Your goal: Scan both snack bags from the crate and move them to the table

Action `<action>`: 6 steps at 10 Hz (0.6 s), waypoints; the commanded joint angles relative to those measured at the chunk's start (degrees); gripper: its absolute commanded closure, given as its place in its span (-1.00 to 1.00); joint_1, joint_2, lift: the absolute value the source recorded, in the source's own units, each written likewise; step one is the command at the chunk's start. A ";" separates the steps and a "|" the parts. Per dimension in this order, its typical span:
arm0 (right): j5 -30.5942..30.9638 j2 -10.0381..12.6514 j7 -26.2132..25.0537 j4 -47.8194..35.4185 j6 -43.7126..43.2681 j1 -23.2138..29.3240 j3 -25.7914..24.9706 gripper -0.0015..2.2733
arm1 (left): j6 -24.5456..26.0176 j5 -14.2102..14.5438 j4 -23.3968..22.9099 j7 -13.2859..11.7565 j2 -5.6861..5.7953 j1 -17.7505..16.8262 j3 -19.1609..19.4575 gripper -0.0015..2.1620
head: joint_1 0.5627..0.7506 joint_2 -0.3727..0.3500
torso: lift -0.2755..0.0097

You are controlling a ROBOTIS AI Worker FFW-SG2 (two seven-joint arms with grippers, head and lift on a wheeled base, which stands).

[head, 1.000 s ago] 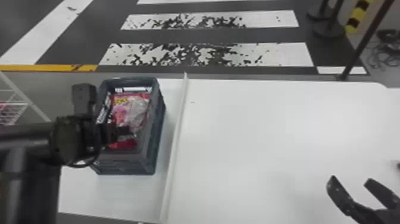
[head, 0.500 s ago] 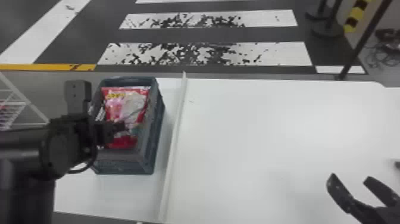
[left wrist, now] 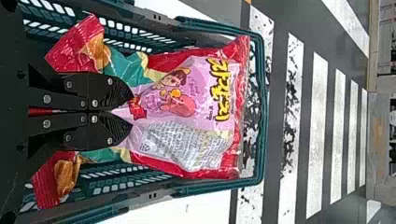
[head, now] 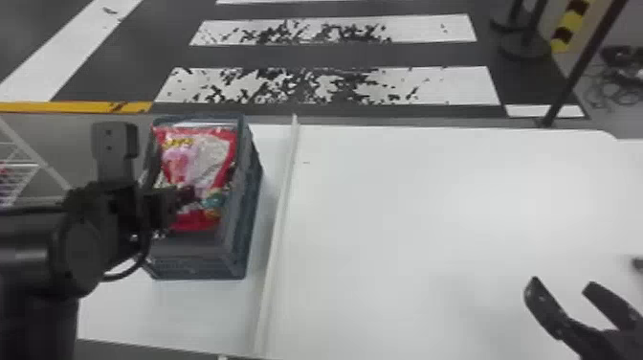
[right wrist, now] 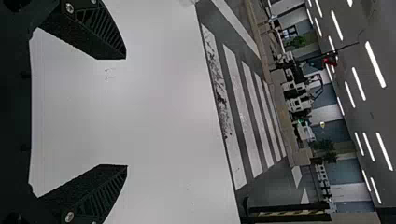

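In the head view my left gripper (head: 187, 195) is over the blue-grey crate (head: 201, 261) at the left, against a red and pink snack bag (head: 198, 163) at the crate's top. The left wrist view has this gripper (left wrist: 126, 111) shut on the pink bag (left wrist: 187, 98), pinching its middle; the bag spreads between the crate's (left wrist: 261, 112) sides. Red and teal wrapper lies either side of the fingers; I cannot tell if it is a second bag. My right gripper (head: 563, 287) stands open over the table at the lower right; in the right wrist view that gripper (right wrist: 126, 112) holds nothing.
A thin raised white strip (head: 277, 230) runs front to back just right of the crate. The white table (head: 430, 215) extends to its right. Beyond the far edge stand dark posts (head: 581, 62); a white wire rack (head: 21, 167) is at the left.
The snack bag has come up in the crate and shows more fully. My left arm has risen slightly. The right gripper has barely moved.
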 commanded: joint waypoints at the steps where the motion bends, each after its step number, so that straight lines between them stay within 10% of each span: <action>1: -0.01 0.02 -0.01 0.00 0.10 -0.02 0.07 -0.91 | -0.16 0.12 -0.62 -0.02 0.07 0.96 0.25 0.98 | 0.41 0.29 | 0.32; 6: -0.10 0.11 0.43 -0.18 0.10 0.60 0.07 -0.91 | -2.44 -0.06 -2.38 0.50 0.25 3.50 3.07 0.98 | 0.41 0.36 | 0.32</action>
